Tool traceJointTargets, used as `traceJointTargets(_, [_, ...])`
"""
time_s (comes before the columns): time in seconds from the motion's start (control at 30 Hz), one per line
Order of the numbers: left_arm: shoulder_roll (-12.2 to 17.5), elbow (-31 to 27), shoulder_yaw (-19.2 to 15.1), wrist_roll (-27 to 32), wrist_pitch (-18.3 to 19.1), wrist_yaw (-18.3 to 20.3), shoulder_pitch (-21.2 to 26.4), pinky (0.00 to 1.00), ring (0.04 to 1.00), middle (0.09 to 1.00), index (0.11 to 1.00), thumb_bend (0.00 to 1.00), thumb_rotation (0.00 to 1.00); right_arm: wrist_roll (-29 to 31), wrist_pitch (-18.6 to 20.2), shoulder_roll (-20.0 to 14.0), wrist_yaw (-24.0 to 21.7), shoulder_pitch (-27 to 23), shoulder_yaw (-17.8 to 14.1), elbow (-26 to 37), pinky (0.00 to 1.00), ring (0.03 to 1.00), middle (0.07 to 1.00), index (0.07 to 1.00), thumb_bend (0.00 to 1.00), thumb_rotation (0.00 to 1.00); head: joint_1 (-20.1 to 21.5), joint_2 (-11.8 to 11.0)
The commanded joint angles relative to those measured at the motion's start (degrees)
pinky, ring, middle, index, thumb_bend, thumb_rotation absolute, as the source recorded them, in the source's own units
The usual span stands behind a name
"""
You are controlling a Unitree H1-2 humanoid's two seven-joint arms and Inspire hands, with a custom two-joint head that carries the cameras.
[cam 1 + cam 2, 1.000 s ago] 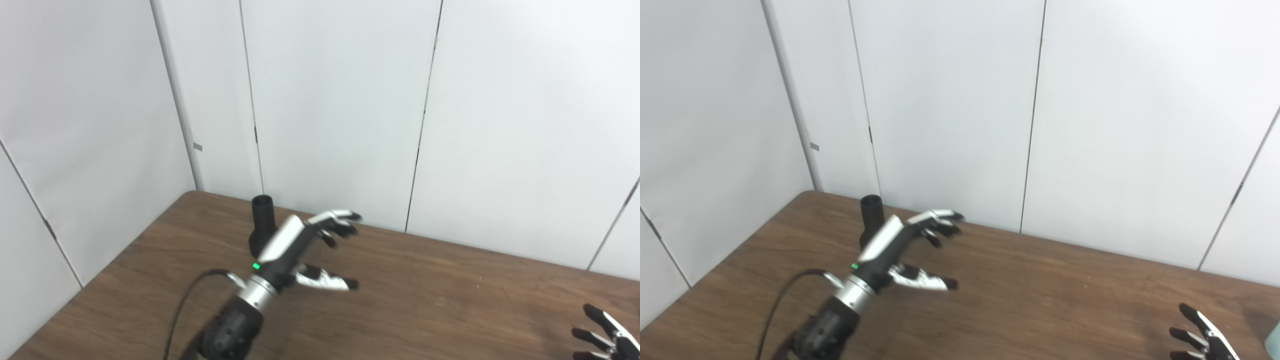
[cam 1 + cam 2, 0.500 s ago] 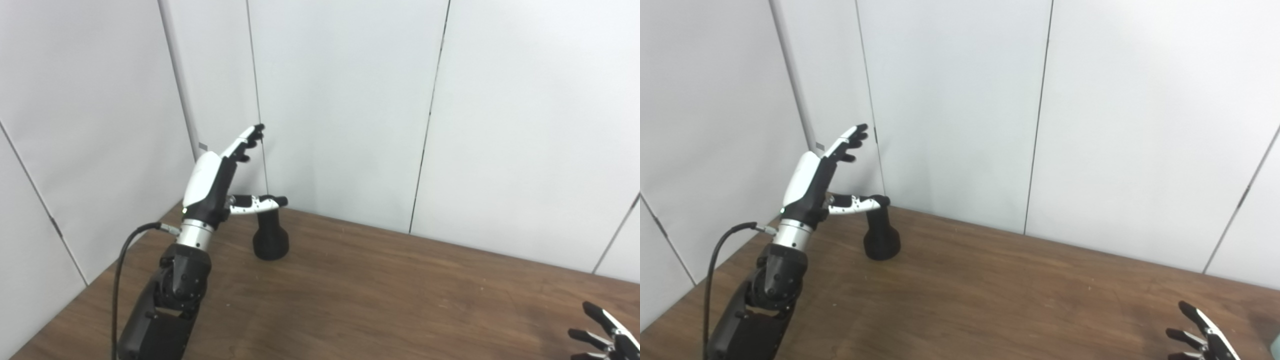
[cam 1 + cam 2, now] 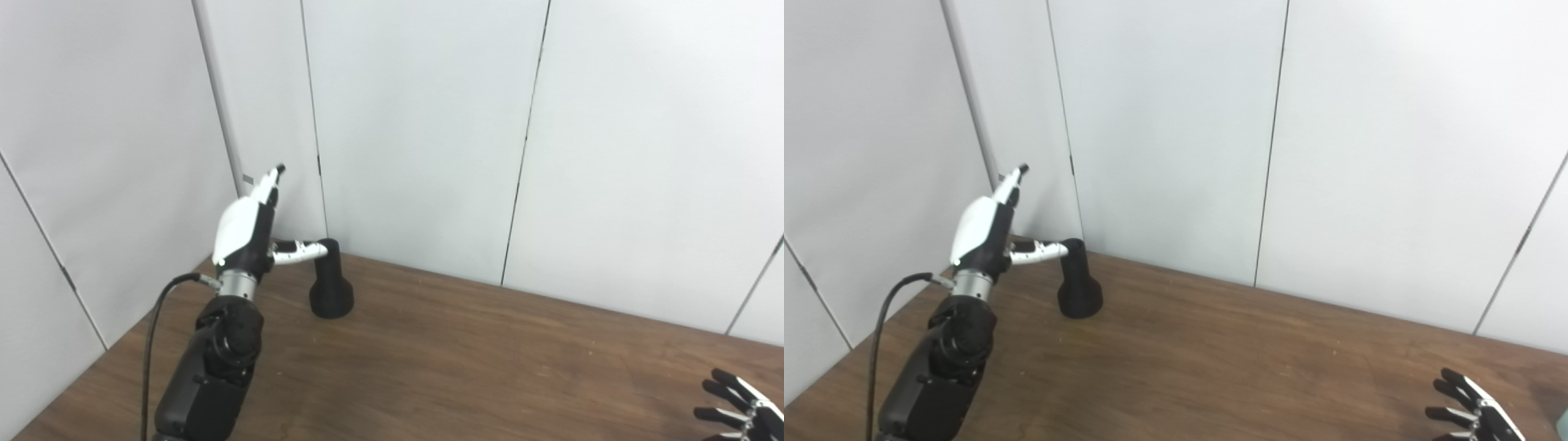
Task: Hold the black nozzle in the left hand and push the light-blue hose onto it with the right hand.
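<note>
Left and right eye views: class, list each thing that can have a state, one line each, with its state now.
Nozzle: upright on the table, wide end down, not gripped.
Left hand: open, raised beside the nozzle, thumb tip at its top.
Right hand: open, low at the table's right end, holding nothing.
Hose: not clearly in view.

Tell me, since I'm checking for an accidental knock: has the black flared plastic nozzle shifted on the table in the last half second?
No. The black flared nozzle stands upright at the same spot before the wall seam.

Right hand (image 3: 744, 407) cut off by frame edge
</note>
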State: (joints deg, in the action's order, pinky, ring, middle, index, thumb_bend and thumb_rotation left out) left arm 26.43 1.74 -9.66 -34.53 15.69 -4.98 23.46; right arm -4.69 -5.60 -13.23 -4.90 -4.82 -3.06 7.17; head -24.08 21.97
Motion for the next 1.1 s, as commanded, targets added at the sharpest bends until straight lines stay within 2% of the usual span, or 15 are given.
traceJointTargets(0.0, [2.63,0.36,0.37,-2.04,2.10,-0.49,2.19,1.00,1.000,1.000,0.939,1.00,0.37,1.03,-0.53,-0.70,-0.11,-1.44,-0.60,2.01,0.50,0.688,0.825,0.828,0.60,0.00,0.13,0.00])
traceJointTargets(0.3, [3.07,4.04,3.70,-1.42,9.63,3.39,3.01,1.00,1.000,1.000,0.979,1.00,0.38,0.86,-0.08,-0.97,-0.08,-1.31,-0.72,2.36,0.49,0.689,0.817,0.800,0.60,0.00,0.17,0.73])
traceJointTargets(0.4, [3.53,7.63,4.78,-0.92,9.43,3.66,3.23,1.00,1.000,0.993,0.990,1.00,0.37,0.82,0.02,-0.87,-0.01,-1.16,-0.73,2.60,0.49,0.691,0.822,0.798,0.59,0.00,0.26,1.07])
traceJointTargets(0.5, [3.91,9.76,6.05,-1.12,9.75,3.68,3.31,1.00,1.000,0.984,0.996,1.00,0.41,0.51,0.33,-0.92,0.02,-1.09,-0.71,3.03,0.49,0.693,0.826,0.798,0.59,0.00,0.37,1.44])
traceJointTargets(0.87, [2.83,11.66,8.46,0.13,10.50,4.02,2.72,1.00,1.000,1.000,0.995,1.00,0.42,0.94,0.74,-0.88,-0.03,-0.76,-1.01,3.39,0.49,0.689,0.830,0.791,0.59,0.00,0.70,1.95])
traceJointTargets(1.07, [2.93,12.39,10.19,1.47,9.55,4.41,2.83,1.00,1.000,0.967,0.957,1.00,0.40,1.27,1.76,-0.77,-0.25,-0.57,-0.93,4.05,0.48,0.685,0.834,0.795,0.58,0.00,0.39,2.30])
